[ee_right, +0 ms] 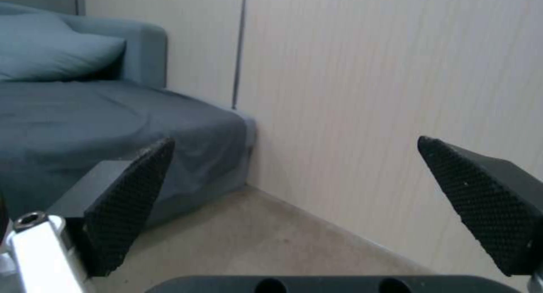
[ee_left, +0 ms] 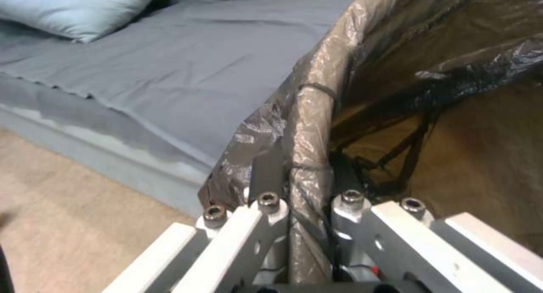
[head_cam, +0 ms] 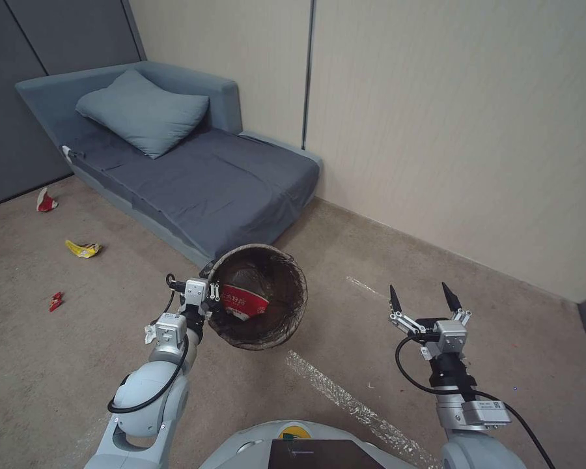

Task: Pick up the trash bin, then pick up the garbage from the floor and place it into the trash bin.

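On the floor at 9 o'clock: red-white crumpled cup [head_cam: 45, 200], yellow wrapper [head_cam: 83, 248], small red scrap [head_cam: 56, 301], all well apart from the robot. Left end effector [head_cam: 209, 301] pinches the lined rim of the trash bin [head_cam: 283, 301], held off the floor, tilted, red-white cup [head_cam: 242, 301] inside. At 3 o'clock, right end effector [head_cam: 423, 298] spread, holding nothing.
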